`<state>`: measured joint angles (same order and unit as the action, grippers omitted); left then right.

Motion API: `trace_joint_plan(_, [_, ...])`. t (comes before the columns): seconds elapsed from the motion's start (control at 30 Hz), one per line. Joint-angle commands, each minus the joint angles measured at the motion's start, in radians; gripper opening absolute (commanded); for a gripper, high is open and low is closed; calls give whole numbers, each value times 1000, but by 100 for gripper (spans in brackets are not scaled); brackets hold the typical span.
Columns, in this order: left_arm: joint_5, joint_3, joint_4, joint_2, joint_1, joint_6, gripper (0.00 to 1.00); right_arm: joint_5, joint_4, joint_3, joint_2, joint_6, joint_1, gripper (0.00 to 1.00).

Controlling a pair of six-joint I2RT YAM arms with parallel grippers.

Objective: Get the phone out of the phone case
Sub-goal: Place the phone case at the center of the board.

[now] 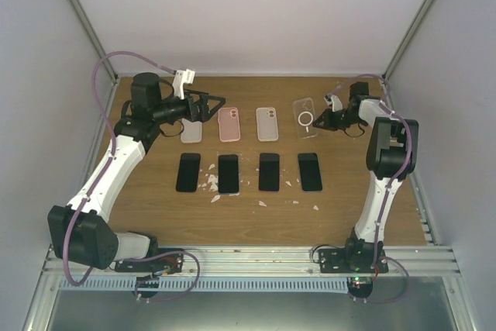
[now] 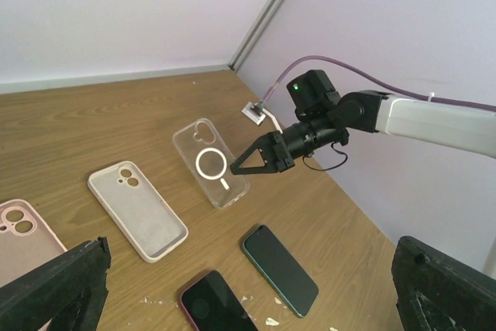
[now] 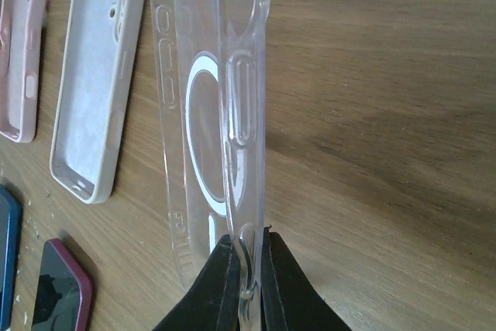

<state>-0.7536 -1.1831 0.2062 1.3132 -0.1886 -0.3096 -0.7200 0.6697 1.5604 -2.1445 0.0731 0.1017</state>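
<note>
Evidently the clear case [image 3: 203, 106] is pinched by its side wall in the right gripper [image 3: 246, 249]; the left gripper [image 1: 217, 106] is spread wide, well left of that case. The phone [image 1: 310, 171] lies freed just on the near side of it, so letting go is judged to be called for next.

The clear case [image 3: 205, 114] runs off the top edge; lower left of it, a dark-red phone [image 3: 62, 288] is cropped.

From above and behind the bases [image 1: 345, 257] we look down on the whole table [image 1: 232, 226]. Our left wrist view looks low across it toward the far right corner. Our right wrist view sits close against the clear case [image 3: 232, 75], which all three views share.
</note>
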Motion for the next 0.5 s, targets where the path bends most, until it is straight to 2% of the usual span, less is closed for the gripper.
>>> trace_joint_plan(0.0, [-7, 23, -47, -22, 12, 6, 99, -44, 13, 37, -46, -4, 13, 4])
trace_joint_plan(0.37, [-20, 61, -83, -31, 26, -43, 99, -68, -9, 27, -86, -63, 13, 8])
trace_joint_plan(0.47, [-22, 52, -83, -29, 29, -45, 99, -62, -1, 30, -87, -61, 12, 17])
